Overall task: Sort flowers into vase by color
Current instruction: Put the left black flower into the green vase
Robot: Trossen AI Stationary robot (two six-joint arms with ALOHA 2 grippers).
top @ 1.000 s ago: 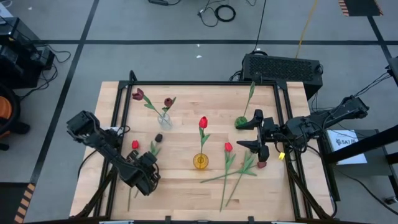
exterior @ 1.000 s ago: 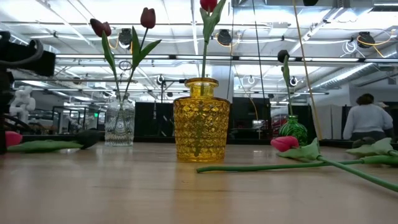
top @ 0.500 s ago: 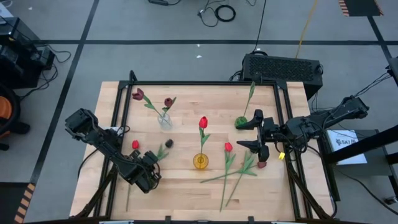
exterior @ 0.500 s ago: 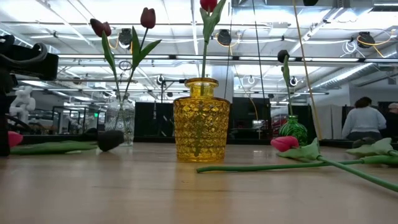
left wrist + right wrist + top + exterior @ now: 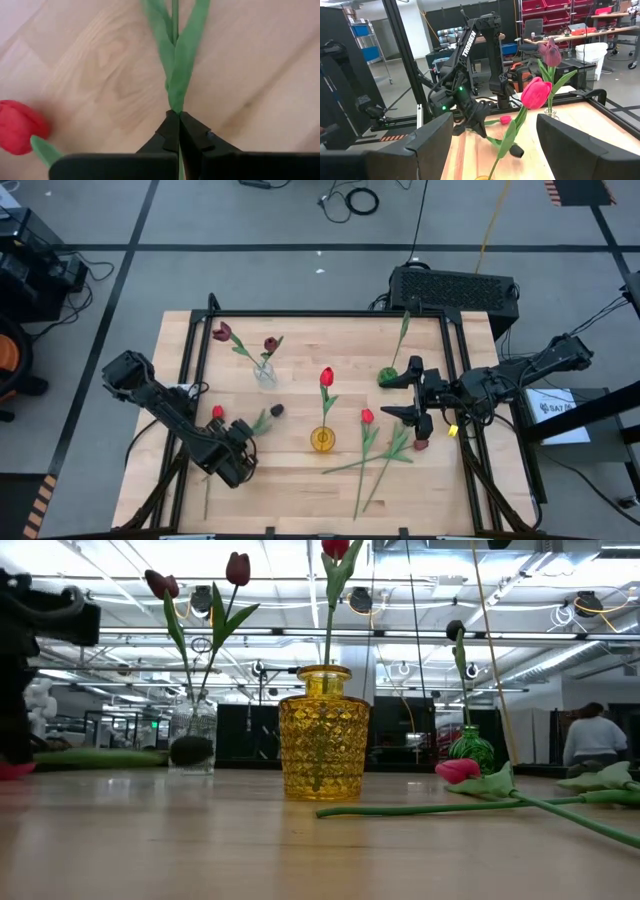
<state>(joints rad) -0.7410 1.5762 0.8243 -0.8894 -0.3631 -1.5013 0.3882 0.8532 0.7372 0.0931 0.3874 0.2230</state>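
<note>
Wooden table [image 5: 300,340]: my left gripper [image 5: 177,120] pinched tight on dark tulip [image 5: 276,410] stem, low near clear vase [image 5: 265,373]; right gripper [image 5: 412,392] spread wide, idle by green vase [image 5: 388,376].

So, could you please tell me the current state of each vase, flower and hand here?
Clear vase: upright, holds two maroon tulips.
Yellow vase: upright, holds one red tulip.
Green vase: upright, holds one dark-headed tulip.
Left hand: shut on the loose dark tulip, at its stem.
Right hand: open, empty, beside the green vase.
Loose red tulips: lying on the table.
</note>
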